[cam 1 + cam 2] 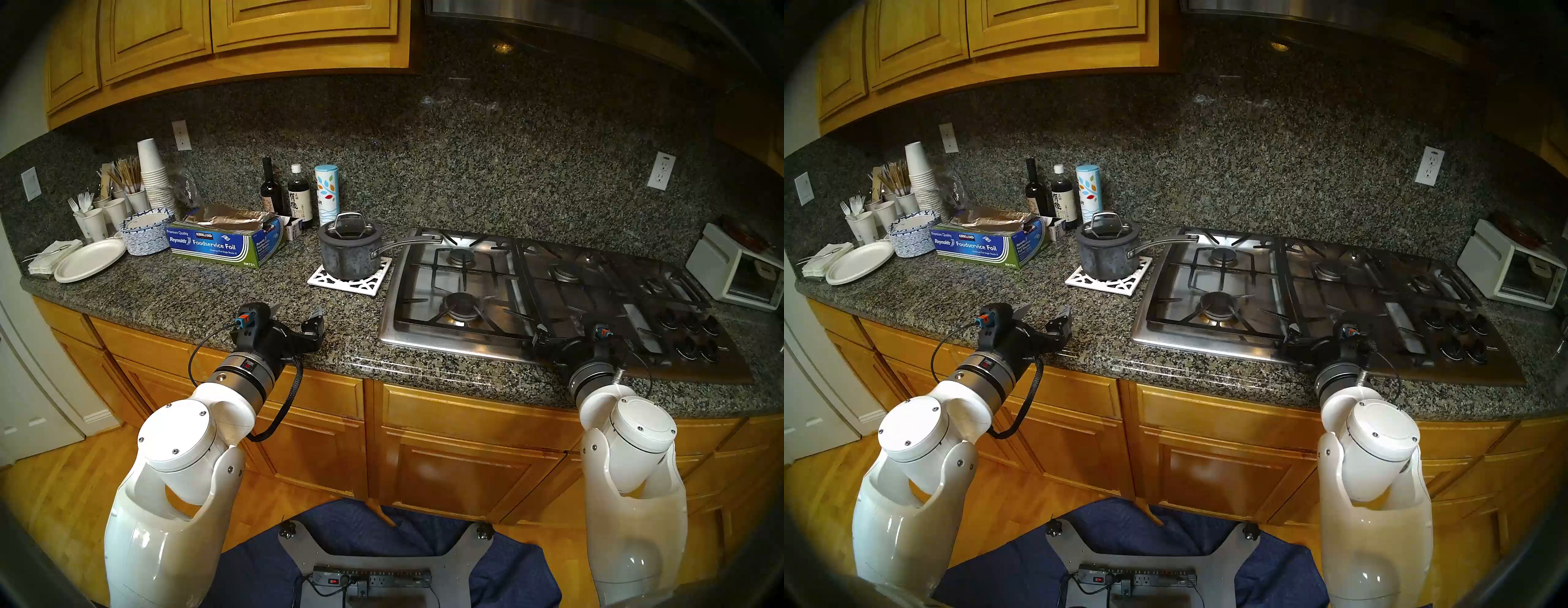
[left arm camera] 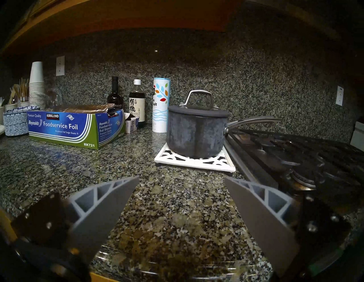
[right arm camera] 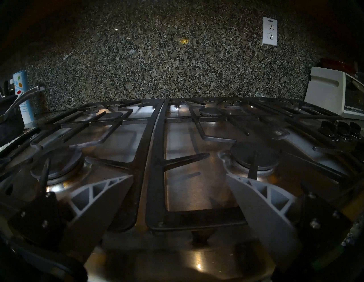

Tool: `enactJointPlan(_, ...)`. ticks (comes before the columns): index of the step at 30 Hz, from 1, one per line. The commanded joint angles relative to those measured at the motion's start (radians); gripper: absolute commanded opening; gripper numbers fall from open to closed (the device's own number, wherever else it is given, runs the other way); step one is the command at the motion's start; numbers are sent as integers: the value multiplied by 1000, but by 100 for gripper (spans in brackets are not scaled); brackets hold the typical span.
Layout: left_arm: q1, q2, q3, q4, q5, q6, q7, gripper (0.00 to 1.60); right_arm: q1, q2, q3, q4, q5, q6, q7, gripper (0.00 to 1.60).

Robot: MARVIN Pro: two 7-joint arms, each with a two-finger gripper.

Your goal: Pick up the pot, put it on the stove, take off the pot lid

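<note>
Both grippers hover with their jaws spread wide and nothing between them. At the front edge of the granite counter (image 1: 178, 293), the left gripper (image 1: 299, 313) hangs above bare stone and points toward the back wall; in its wrist view the grey fingers (image 2: 110, 198) frame the speckled surface with the pot straight ahead and well apart.

Along the counter's left end stand stacked paper cups (image 1: 155, 178), paper plates (image 1: 89, 260) and a blue foil box (image 1: 225, 246). Behind the box, against the backsplash, are two dark bottles (image 1: 268, 187) and a tall salt canister (image 1: 326, 193).

Near the counter's middle, the pot (image 1: 348, 257) sits upright on a white lattice trivet (image 1: 350, 282), just beside the left edge of the stove (image 1: 428, 327). The pot lid (image 1: 350, 229) is on the pot, its loop handle upright. The pot's long silver handle (image 1: 407, 244) reaches right, over the stove's back-left corner.

The right gripper (image 1: 541, 335) hangs over the stove's front edge, near the middle, above the black grates (image 3: 155, 149); its fingers (image 3: 254, 193) touch nothing. Black knobs (image 1: 689, 335) cluster at the stove's front-right corner, and a white toaster oven (image 1: 738, 271) stands at the counter's right end.
</note>
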Motion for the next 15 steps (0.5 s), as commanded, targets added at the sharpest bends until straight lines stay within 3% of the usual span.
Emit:
enactJointPlan(1,-13,-2,-1,-28,1,-10,0,160,86,82,-11,8,-40,49,18,160)
enactJointPlan(5,-14,-2,-1,-28,1,-10,0,160,112,124,-39,-13,-77,87,29,160)
enactJointPlan(15,-14,-2,-2,-27,1,-9,-1,160,145,164,-102,-81,-139,171,33,160)
